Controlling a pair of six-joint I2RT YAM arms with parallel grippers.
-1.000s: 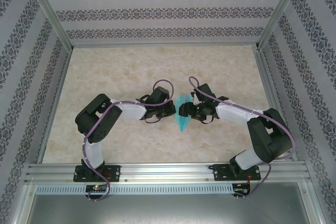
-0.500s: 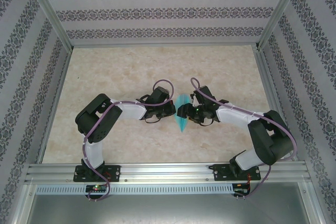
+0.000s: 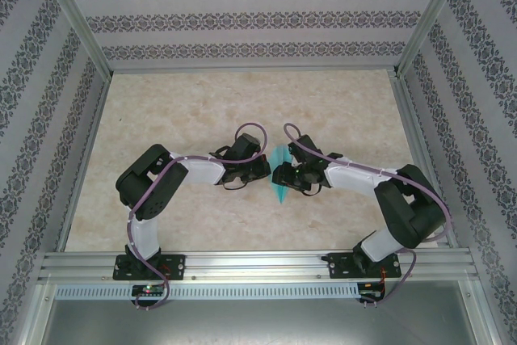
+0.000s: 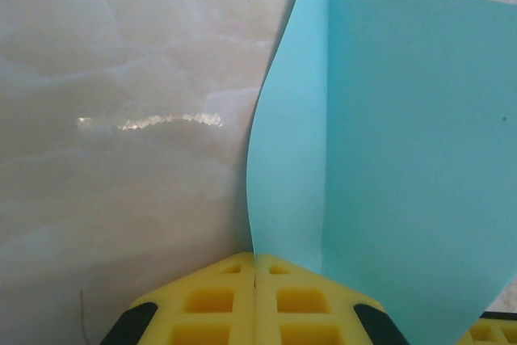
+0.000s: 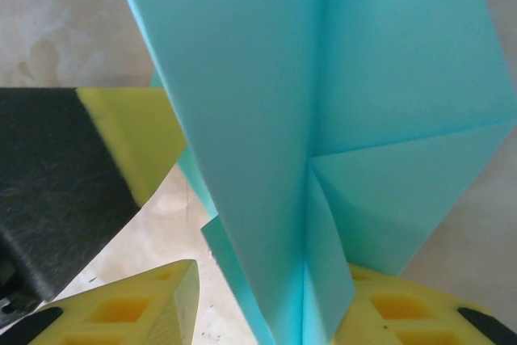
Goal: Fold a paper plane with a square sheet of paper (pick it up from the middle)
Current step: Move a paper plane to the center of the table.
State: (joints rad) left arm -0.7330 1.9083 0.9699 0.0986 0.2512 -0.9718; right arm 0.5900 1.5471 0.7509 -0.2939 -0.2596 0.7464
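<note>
The square sheet of paper stands folded as a narrow turquoise paper plane [image 3: 280, 179], on edge between both grippers at mid-table, its tip toward the near edge. My left gripper [image 3: 268, 169] is shut on the plane's left fold. In the left wrist view its yellow fingers [image 4: 210, 300] press together on the paper plane [image 4: 388, 159]. My right gripper [image 3: 279, 173] comes from the right. In the right wrist view the paper plane [image 5: 323, 103] stands between that gripper's [image 5: 266, 313] yellow fingertips [image 5: 153, 305], with a gap on the left side.
The beige marbled table [image 3: 202, 111] is bounded by metal frame posts and patterned walls. An aluminium rail [image 3: 258, 264] with both arm bases runs along the near edge. The left gripper's black and yellow finger [image 5: 81, 167] shows in the right wrist view.
The right gripper has slid left onto the plane and its jaws have narrowed around it. The left arm and its grip have stayed put.
</note>
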